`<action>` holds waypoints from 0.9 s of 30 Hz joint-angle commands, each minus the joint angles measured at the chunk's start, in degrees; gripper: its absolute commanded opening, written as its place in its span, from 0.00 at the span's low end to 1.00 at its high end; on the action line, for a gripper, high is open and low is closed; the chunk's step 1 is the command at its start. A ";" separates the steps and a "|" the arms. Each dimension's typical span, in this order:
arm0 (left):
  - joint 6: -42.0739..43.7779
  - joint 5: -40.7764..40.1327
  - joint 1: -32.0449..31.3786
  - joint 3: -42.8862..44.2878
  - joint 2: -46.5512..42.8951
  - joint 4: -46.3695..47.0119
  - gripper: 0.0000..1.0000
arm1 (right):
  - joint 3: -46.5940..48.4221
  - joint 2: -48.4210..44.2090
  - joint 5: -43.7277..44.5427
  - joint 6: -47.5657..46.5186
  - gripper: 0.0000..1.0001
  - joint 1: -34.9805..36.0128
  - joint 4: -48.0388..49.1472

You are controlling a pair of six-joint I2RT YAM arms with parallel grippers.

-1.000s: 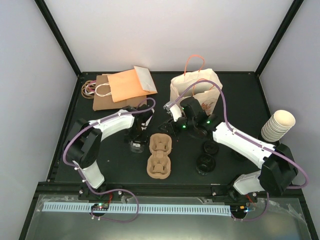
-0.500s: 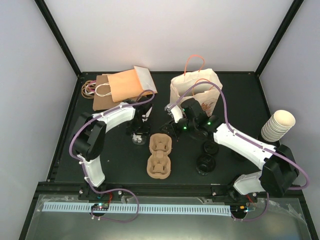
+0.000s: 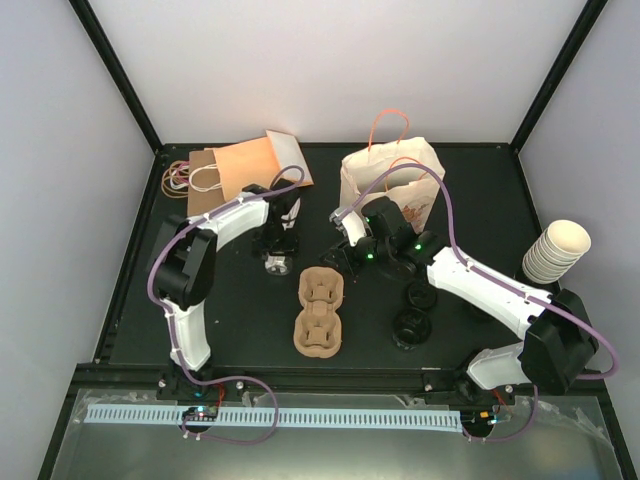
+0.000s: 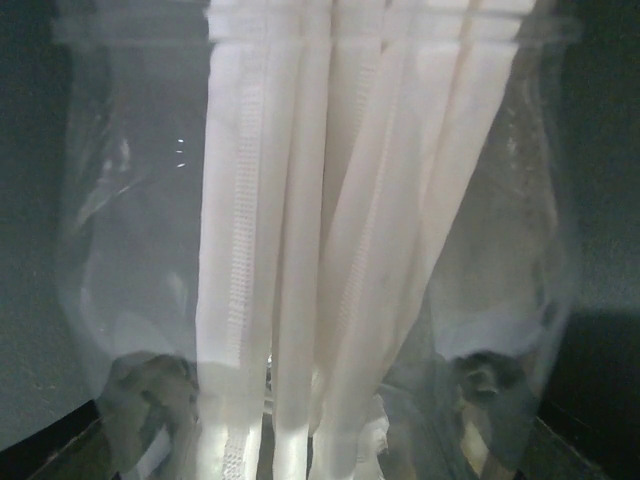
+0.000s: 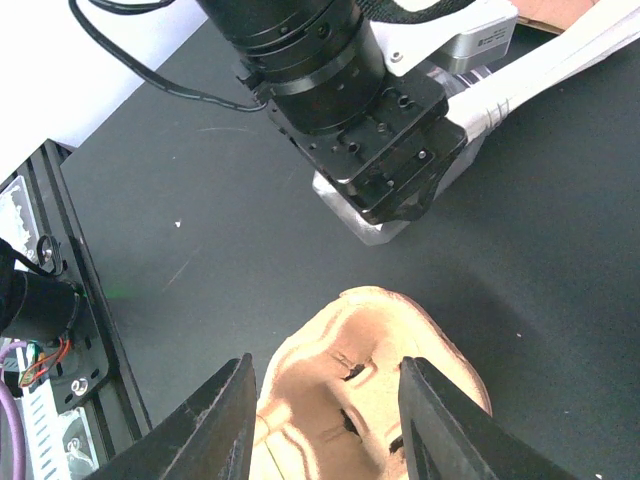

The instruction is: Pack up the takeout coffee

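The left arm (image 3: 222, 226) has drawn its elbow in and reached farther back over the counter (image 3: 235, 325). The clear cup of wrapped straws (image 3: 274, 263) it carries has travelled with it and now sits closer to the flat paper bags (image 3: 245, 172).

A matt black table (image 3: 230, 320) is seen under a rough, fibrous moulded-pulp carrier (image 3: 320, 310). White paper-wrapped straws (image 4: 300, 250) are shown inside a glossy clear plastic cup (image 4: 110, 250). Smooth brown and orange paper bags (image 3: 245, 170) and black plastic lids (image 3: 412, 325) are pictured. The right gripper (image 5: 328, 368) is finished in matt black.
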 commanded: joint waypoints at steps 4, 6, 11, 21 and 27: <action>2.80 -2.02 1.11 0.76 4.97 5.53 0.49 | -0.29 -1.56 0.45 -0.52 0.43 -0.12 0.25; 3.53 -1.88 1.11 -0.35 3.89 6.71 0.49 | -0.23 -1.51 0.48 -0.56 0.43 -0.12 0.28; 7.31 -1.72 1.03 -4.81 0.19 10.94 0.51 | -0.07 -1.17 -0.03 -0.33 0.43 -0.13 0.48; 12.73 0.50 0.93 -10.73 -4.25 16.30 0.49 | 0.32 -1.01 -0.13 -0.33 0.43 -0.12 0.50; 11.69 -0.66 0.97 -7.44 -1.55 13.14 0.49 | 0.25 -1.52 0.28 -0.57 0.43 -0.14 0.17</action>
